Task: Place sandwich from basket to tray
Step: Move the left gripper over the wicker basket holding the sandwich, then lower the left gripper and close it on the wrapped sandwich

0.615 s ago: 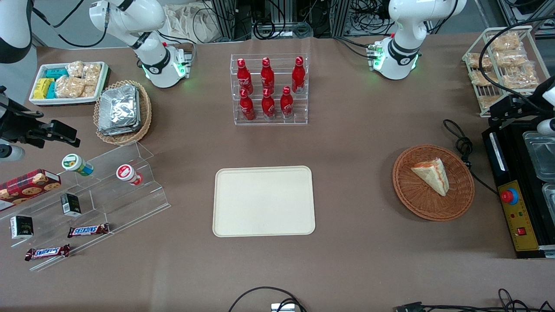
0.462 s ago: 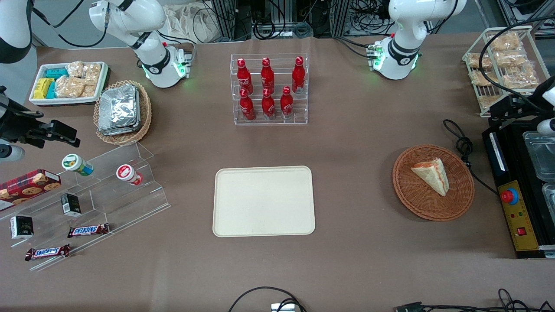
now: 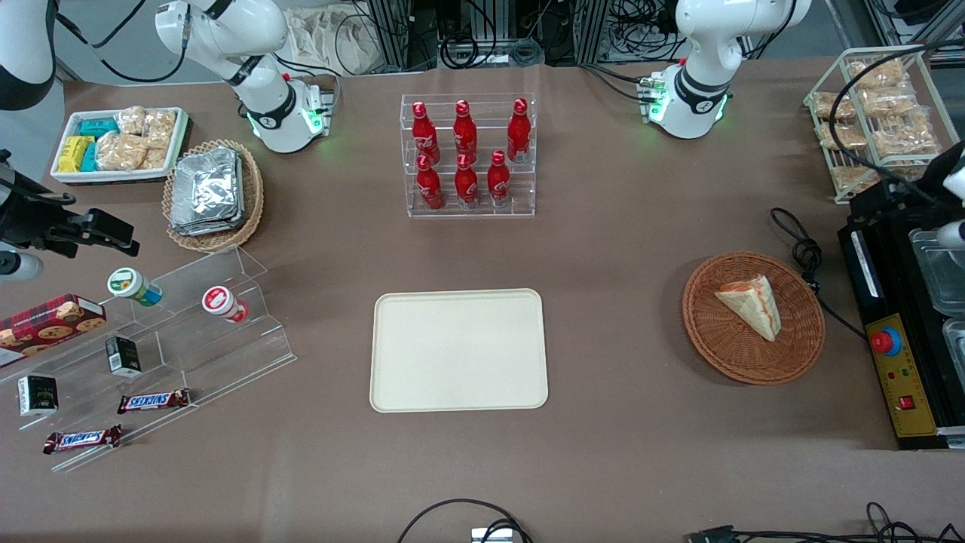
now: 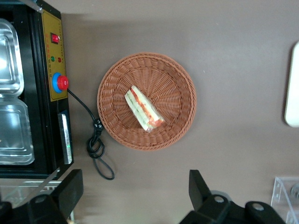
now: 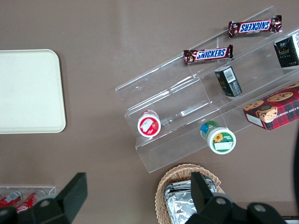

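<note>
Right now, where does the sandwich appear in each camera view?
Front view: sandwich lies in the basket.
Left wrist view: sandwich in the basket, below the open pincer.
Right wrist view: not in it.
Shared landmark: the tray.

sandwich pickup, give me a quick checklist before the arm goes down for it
1. Sandwich lies in the basket, nothing on top of it: ok.
2. Gripper open, fingers wide apart: ok.
3. Gripper over the sandwich: ok, it hangs high above the table, roughly over the sandwich.
4. Tray bare and ready to receive: ok.
5. Black cable lies outside the basket rim: ok.
6. Finger line matches the wedge's narrow sides: cannot tell.
</note>
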